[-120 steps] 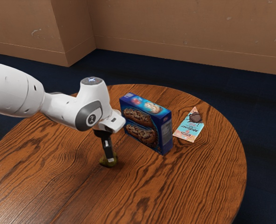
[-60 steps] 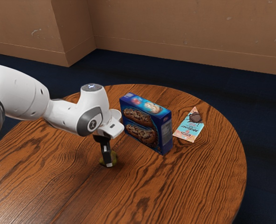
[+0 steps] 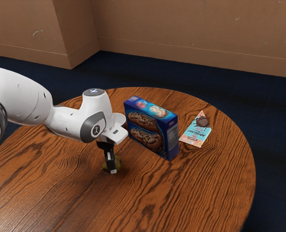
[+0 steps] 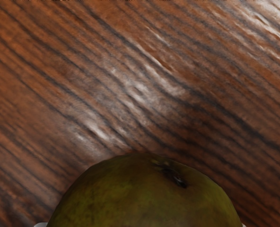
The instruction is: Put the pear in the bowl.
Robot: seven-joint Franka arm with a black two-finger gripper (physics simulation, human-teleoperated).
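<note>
1. Pear (image 3: 118, 163): on the wooden table (image 3: 196, 193), just below and left of centre in the exterior frame. Greenish-brown, partly hidden behind the black gripper (image 3: 112, 170).
2. Gripper reaches down to the pear, its lower end close to the tabletop. Cannot tell from here whether it is pinching the fruit or merely placed around it.
3. Wrist view: pear bulges up from the bottom edge, centre. Dark stem spot (image 4: 178, 179) near its top, right of the middle. Table grain runs diagonally beyond, with pale glare patches.
4. White arm (image 3: 22, 94) enters at the left edge of the exterior frame and bends down over the pear.
5. Pale rounded shape (image 3: 118, 120) beside the hand, partly covered; cannot tell whether it is a bowl or part of the robot.
6. Blue cookie box (image 3: 150, 128) stands upright near the middle of the frame, above and right of the pear, apart from it. Large cookies printed on its broad face.
7. Flat packet (image 3: 196, 137), teal and peach, lies right of the box, chocolate pictured at its upper end.
8. Behind the table: dark blue floor (image 3: 273, 145), brown wall (image 3: 181, 29) across the top.
</note>
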